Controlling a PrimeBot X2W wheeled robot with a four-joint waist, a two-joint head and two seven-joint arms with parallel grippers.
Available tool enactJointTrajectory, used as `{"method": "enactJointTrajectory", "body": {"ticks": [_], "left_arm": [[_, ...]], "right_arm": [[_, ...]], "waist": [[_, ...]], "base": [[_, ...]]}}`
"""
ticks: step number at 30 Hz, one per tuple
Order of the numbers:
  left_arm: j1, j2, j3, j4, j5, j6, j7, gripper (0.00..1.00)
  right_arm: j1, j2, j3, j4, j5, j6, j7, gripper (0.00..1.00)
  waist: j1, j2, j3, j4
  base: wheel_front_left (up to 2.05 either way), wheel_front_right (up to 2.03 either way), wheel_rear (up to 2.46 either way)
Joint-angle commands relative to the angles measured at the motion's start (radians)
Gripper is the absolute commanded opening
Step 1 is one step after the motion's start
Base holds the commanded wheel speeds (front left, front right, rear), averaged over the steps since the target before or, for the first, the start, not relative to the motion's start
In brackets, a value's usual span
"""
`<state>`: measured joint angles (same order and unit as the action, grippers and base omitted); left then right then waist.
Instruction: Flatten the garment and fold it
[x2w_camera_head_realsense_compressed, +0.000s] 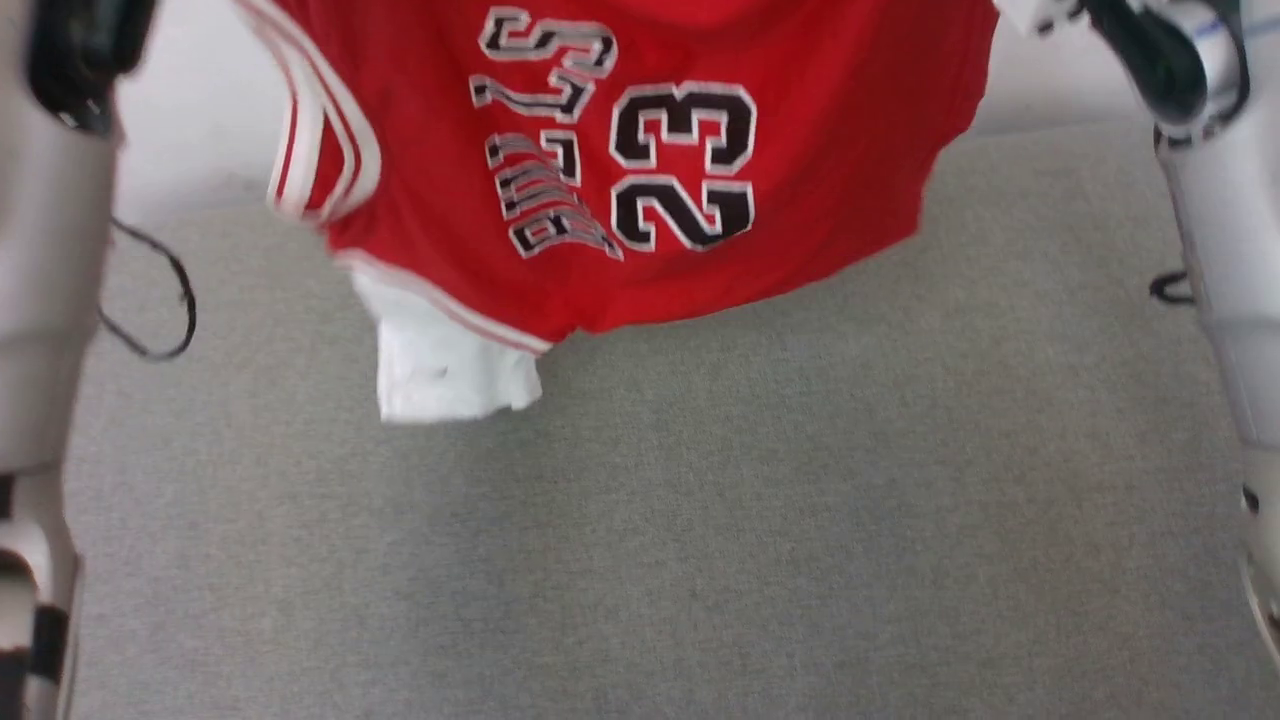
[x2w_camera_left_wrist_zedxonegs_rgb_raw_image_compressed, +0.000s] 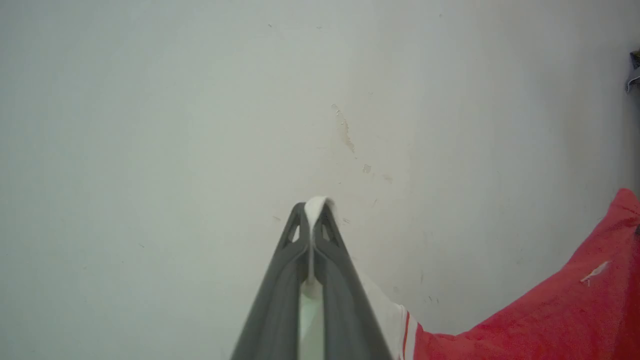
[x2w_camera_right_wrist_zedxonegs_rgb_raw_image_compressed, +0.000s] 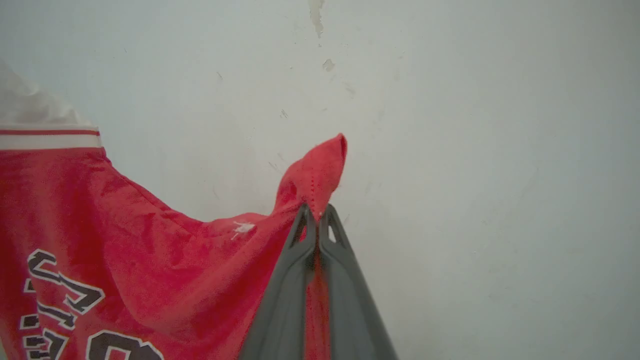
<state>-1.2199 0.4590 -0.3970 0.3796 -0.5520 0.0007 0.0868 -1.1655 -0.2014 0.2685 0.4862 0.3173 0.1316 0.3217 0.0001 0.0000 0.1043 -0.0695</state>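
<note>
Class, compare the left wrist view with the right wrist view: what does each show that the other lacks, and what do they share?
Left wrist view, not the right: the left gripper seen close, shut on white cloth of the garment.
Right wrist view, not the left: the right gripper seen close, shut on a red corner, and the black print.
Both: red cloth of the garment with striped trim, against a pale marked surface.

A red soft-cloth jersey (x2w_camera_head_realsense_compressed: 850, 150) with white sleeves hangs spread, its black "BULLS 23" print turned sideways, one sleeve dangling lowest.
</note>
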Motion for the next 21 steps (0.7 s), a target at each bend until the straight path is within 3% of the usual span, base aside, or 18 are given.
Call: {"method": "enactJointTrajectory", "body": {"ticks": [1,10,21], "left_arm": [[-0.021,0.001,0.002,0.01,0.008,-0.005,-0.006,0.0],[-0.211,-0.008,0.005,0.132,0.025,-0.04,-0.046,0.0],[-0.391,-0.045,-0.015,0.201,0.048,-0.087,-0.163,0.0]], "right_arm": [[-0.019,0.006,0.0,0.015,-0.009,-0.001,-0.006,0.0],[-0.22,0.056,-0.059,0.206,-0.108,-0.001,-0.069,0.0],[-0.381,0.087,-0.151,0.314,-0.237,-0.001,-0.17,0.0]], "waist": [[-0.0001,0.0,0.035,-0.021],[-0.0001,0.0,0.193,-0.04],[-0.0001,0.0,0.378,-0.044]], "base": [[0.0,0.0,0.0],[0.0,0.0,0.0],[0.0,0.0,0.0]]}}
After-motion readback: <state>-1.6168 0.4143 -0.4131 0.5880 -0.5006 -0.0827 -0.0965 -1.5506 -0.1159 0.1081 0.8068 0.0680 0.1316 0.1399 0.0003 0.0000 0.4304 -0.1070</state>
